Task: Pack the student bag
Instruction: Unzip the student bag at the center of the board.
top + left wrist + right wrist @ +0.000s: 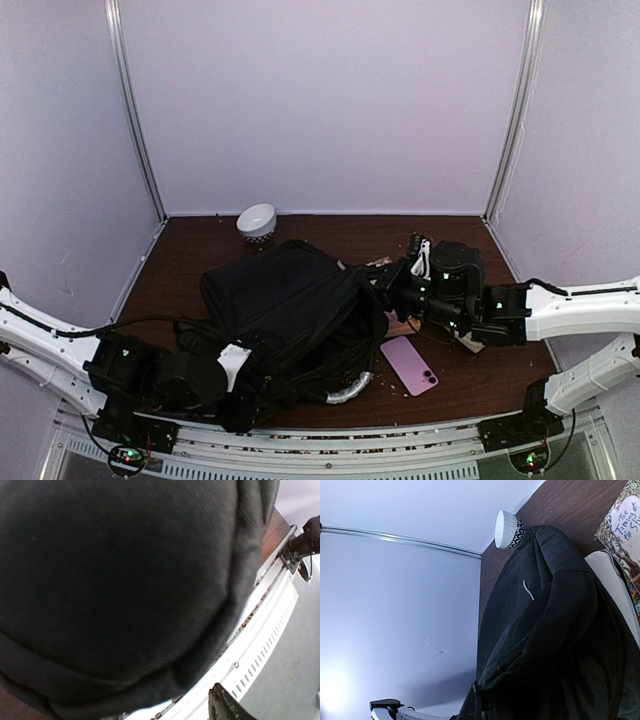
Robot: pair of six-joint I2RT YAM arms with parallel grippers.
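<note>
Right now the black backpack (pixel 285 310) sprawls on the surface (pixel 470 385) — right fingers (pixel 393 281) pinched together at its edge; left fingers (pixel 244 368) — width impossible to tell.

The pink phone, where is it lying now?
The pink phone lies flat on the table, right of centre in the top view, just right of the student bag.

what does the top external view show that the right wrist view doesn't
Only top external: the pink phone and the curved grey-white handle at the near edge. Only right wrist: readable lettering on a book cover. Both: the black student bag and the white bowl beyond it.
</note>
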